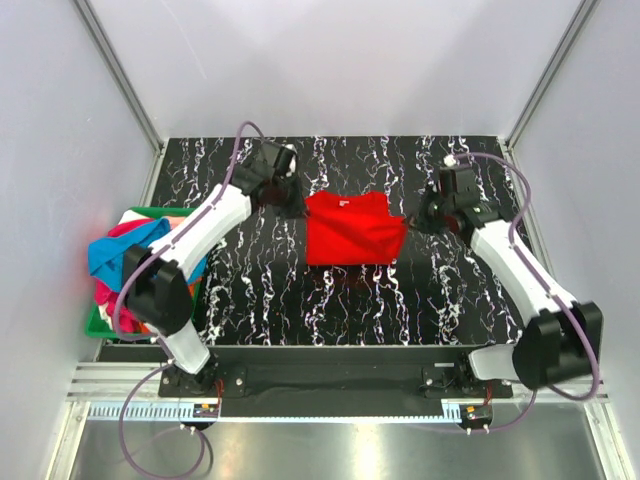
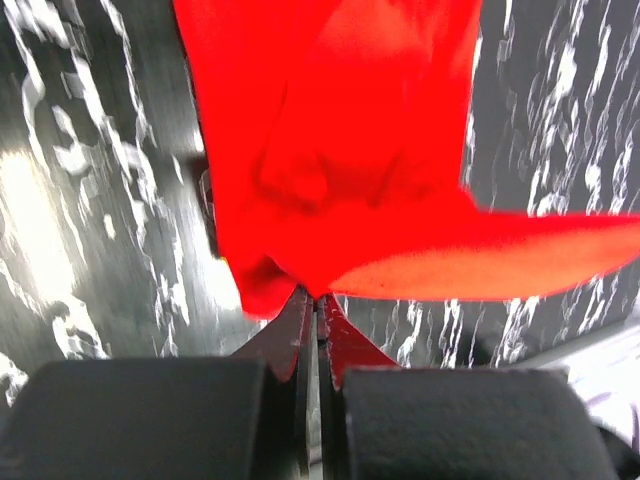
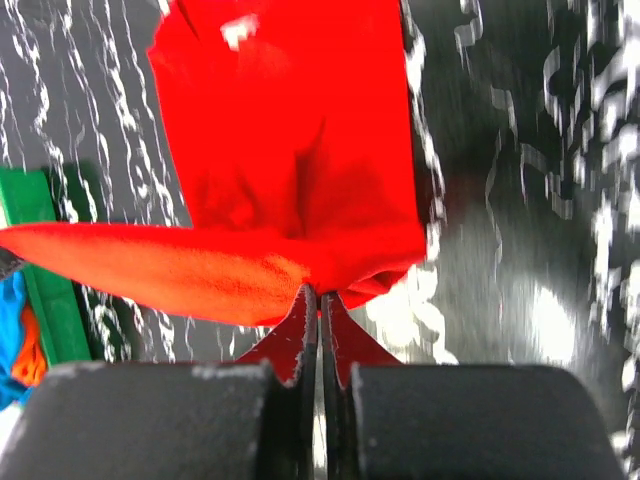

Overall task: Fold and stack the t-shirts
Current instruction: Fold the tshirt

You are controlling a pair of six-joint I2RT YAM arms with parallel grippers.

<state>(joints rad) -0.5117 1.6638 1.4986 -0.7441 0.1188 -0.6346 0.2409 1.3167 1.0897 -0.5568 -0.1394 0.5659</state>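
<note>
Clenched on opposite side edges of the bright red soft cloth t-shirt [image 1: 350, 232]: left pincer [image 2: 315, 300] and right pincer [image 3: 320, 295]. Move both in step and level, holding the cloth taut; lower fully before letting go, to avoid a skewed crease. Lying mid black white-veined marble-look counter [image 1: 260, 290], seemingly part-folded into a rough square, gripped edges raised, collar away from the bases.

One red t-shirt [image 1: 352, 232] is on one black marbled table [image 1: 400, 300]. One green bin [image 1: 92, 322] holds one heap of shirts [image 1: 112, 255] in four colours, blue, pink, orange and white; how many shirts cannot be told. Two grippers: left gripper [image 1: 299, 208], right gripper [image 1: 411, 222]
</note>
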